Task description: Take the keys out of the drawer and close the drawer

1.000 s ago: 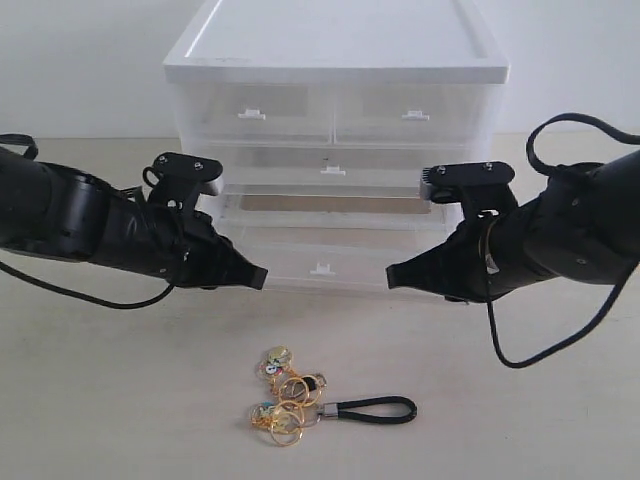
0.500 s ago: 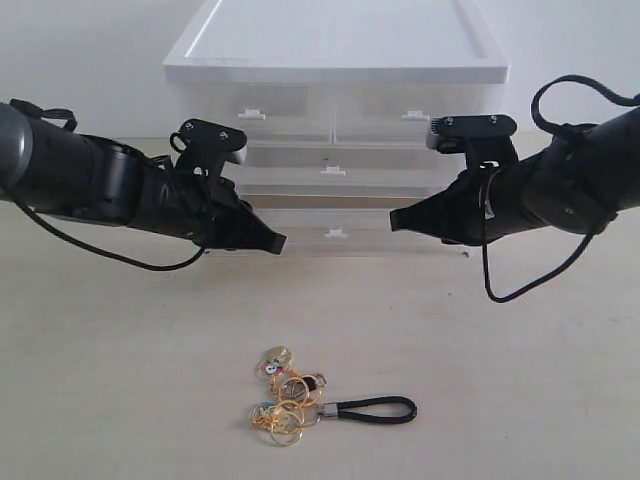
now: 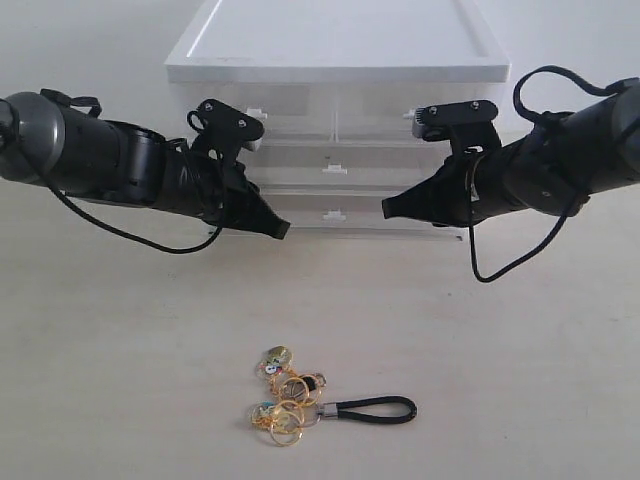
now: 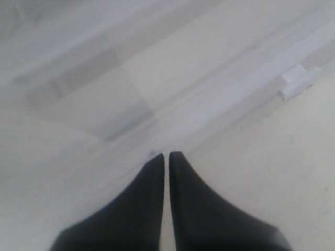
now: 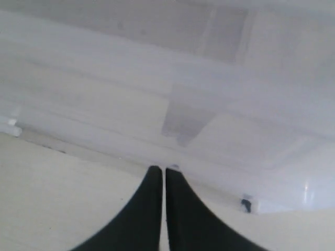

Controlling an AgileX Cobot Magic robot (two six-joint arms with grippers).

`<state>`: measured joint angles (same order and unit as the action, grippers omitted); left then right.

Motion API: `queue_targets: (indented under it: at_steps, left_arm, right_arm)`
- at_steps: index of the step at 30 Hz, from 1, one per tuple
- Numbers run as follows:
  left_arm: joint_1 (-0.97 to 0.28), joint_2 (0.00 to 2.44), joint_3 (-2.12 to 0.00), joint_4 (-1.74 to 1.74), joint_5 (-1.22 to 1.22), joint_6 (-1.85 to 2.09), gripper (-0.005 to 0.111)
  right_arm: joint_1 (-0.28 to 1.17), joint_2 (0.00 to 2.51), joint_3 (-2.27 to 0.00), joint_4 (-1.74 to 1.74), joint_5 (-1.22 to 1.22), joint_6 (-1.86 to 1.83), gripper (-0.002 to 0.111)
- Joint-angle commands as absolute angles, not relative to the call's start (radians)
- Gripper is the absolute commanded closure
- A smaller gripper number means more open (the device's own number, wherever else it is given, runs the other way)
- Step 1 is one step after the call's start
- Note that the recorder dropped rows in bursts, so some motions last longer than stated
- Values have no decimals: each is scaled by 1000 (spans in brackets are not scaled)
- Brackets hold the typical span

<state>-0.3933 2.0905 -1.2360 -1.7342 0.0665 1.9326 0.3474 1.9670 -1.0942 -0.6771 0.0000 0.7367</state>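
a pale table (image 3: 120, 380) fills the exterior view, and a white cabinet (image 3: 335, 70) with translucent fronts stands at its far side. two black arms reach in from either side toward the cabinet's bottom tier. the drawer (image 3: 365, 203) there, the lowest and full-width one, sits pushed in, its front about level with the tier above. the left gripper (image 3: 281, 231) points at the drawer front left of centre, and the right gripper (image 3: 389, 208) points at it right of centre. in both wrist views the jaws are pressed together with nothing between them, tips right up against the drawer's lower edge. the keys (image 3: 288, 398) lie on the table well in front of the cabinet, gold rings bunched, their black braided strap (image 3: 378, 408) stretched out to the right. the small white tab handle (image 3: 335, 215) sits between the two grippers.
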Motion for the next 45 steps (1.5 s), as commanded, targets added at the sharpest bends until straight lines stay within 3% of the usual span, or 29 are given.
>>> queue_targets:
  at_steps: [1,16,24,32,45]
  left_arm:
    - [-404,2072,-1213,-1744,89,1903,103]
    - [-610,1743,-909,-1744,-27,1896,103]
    - [-791,1430,-743,-1744,-239,1770,103]
    - [-801,1254,-690,-1744,-266,1753,103]
    - [-801,1222,-690,-1744,-266,1753,103]
  right_arm:
    - [357,1963,-1105,-685,76,700,109]
    - [511,1632,-831,-682,112,717,109]
    - [521,1317,-541,-682,-199,776,109]
    - [521,1130,-442,-681,-184,760,109]
    - [521,1109,-442,-681,-195,760,109]
